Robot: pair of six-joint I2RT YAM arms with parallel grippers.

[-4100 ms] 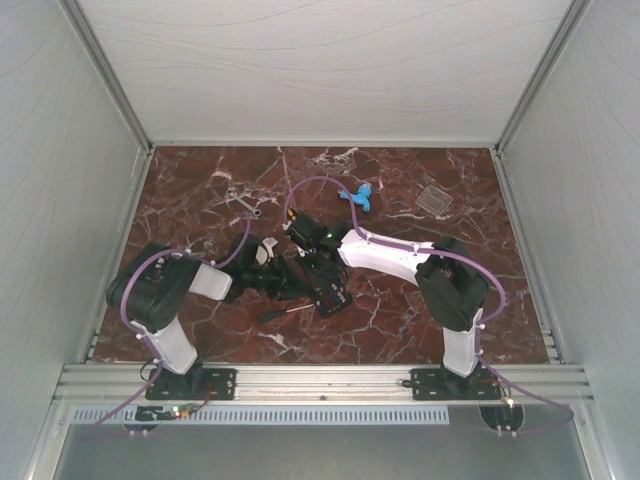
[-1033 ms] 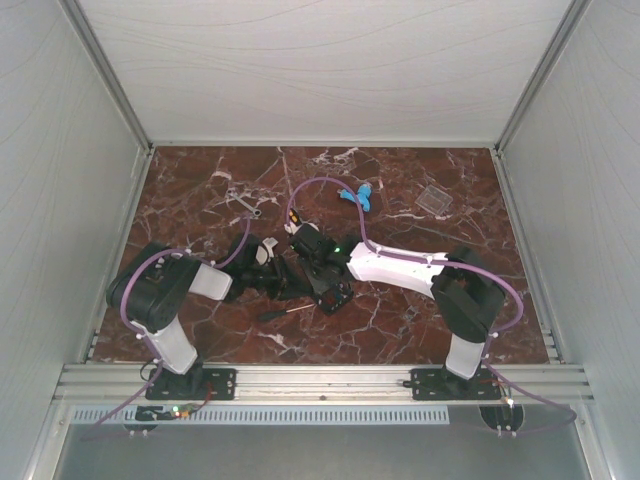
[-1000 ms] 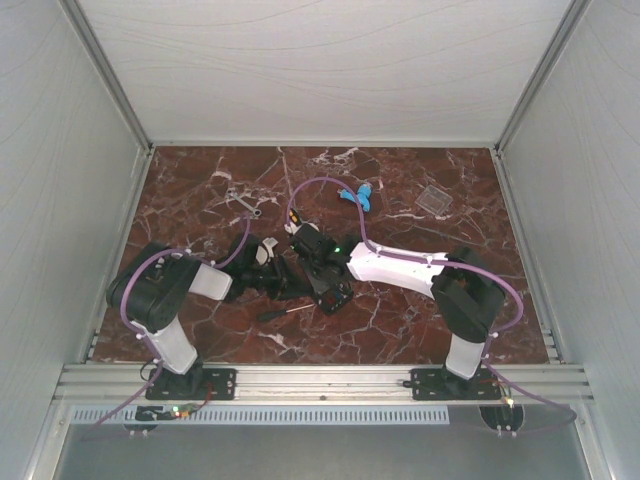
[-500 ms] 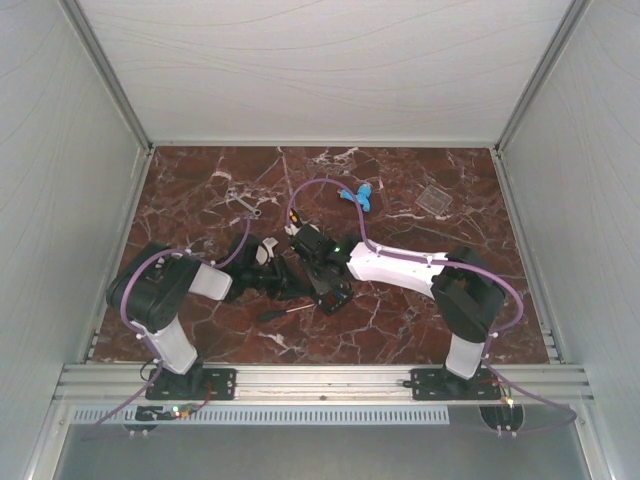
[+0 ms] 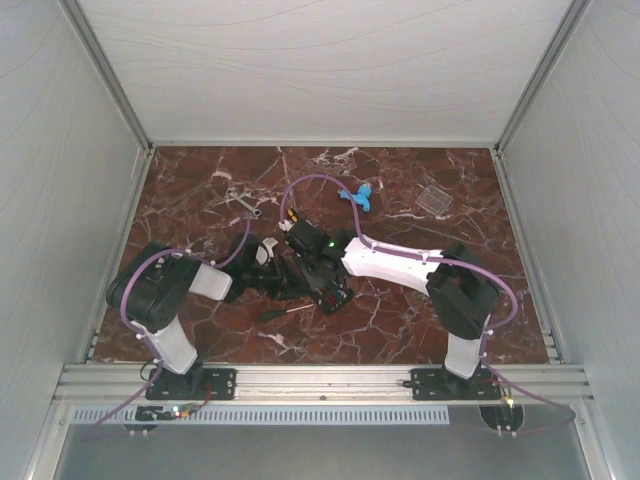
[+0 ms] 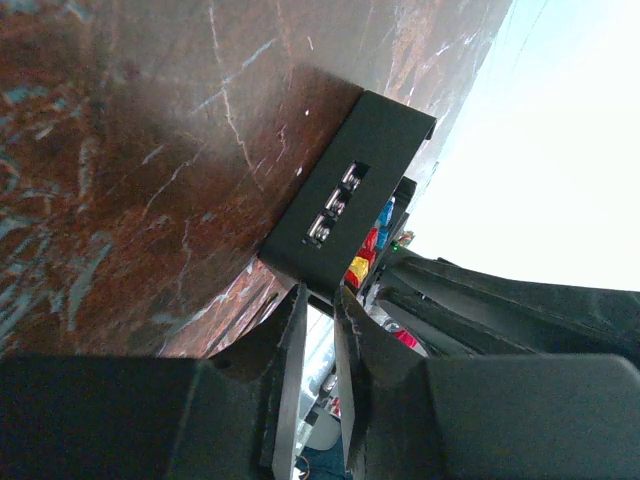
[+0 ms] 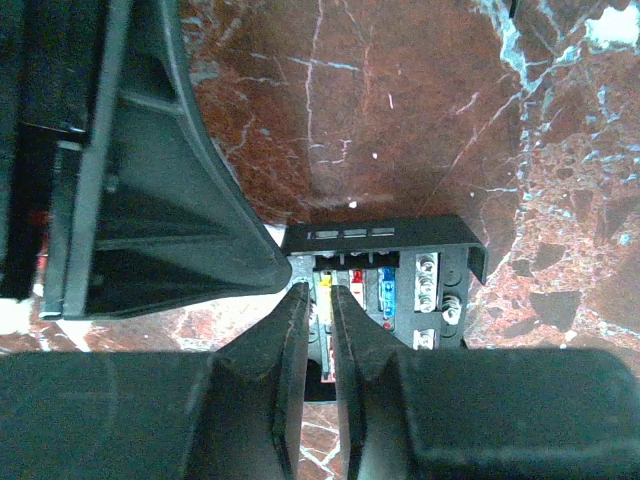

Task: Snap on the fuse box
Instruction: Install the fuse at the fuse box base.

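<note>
In the last half-second the right arm has swung slightly toward 10 o'clock, and its right hand now hangs over the coloured fuses of the fuse box. Its fingers are nearly together and hold nothing I can make out. The box sits just 6 o'clock of the tabletop's centre. The left hand has not budged. It meets the box's corner with fingers almost closed, but whether they pinch the wall I cannot tell. The clear cover lies unmoved at 2 o'clock, well apart from the box, so the snapping-on seems not yet begun.
</note>
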